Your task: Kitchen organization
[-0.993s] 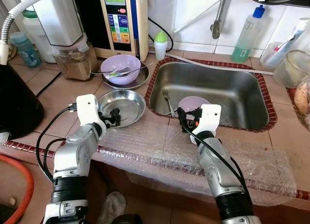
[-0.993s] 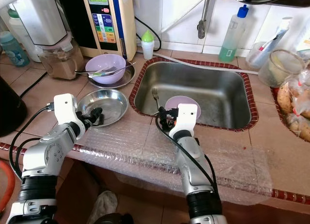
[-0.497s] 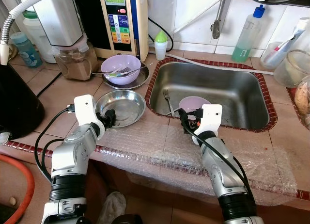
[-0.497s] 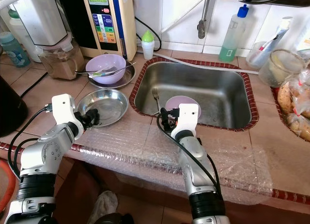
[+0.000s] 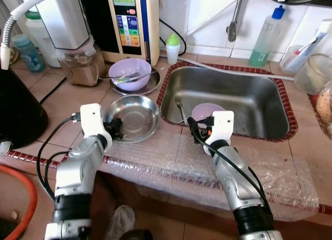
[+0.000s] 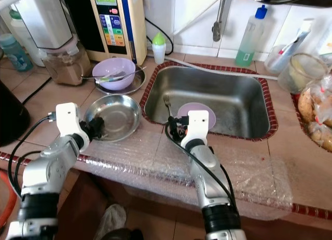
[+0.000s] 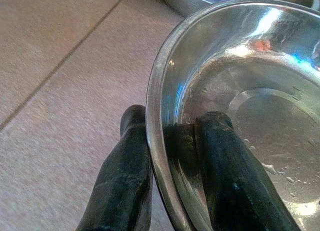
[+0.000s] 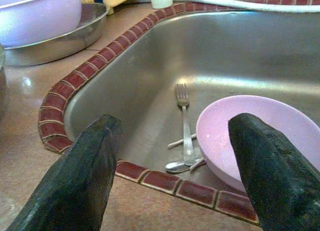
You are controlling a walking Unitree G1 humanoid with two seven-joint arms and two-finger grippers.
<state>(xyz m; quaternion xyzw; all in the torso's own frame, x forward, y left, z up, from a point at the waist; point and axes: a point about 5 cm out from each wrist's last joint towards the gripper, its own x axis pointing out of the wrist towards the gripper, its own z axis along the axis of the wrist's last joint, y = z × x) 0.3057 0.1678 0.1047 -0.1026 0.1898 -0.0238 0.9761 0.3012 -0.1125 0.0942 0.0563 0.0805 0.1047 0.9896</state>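
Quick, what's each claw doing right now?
Left claw: closed on the steel dish rim.
Right claw: open, holding nothing, at the sink edge.

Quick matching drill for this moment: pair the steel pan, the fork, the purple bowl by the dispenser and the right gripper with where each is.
1. steel pan
2. fork
3. purple bowl
4. right gripper

a. open, at the sink's near rim
b. on the sink floor
c. in a steel dish on the counter
d. rim pinched by the left gripper

1-d, 2-b, 3-c, 4-a
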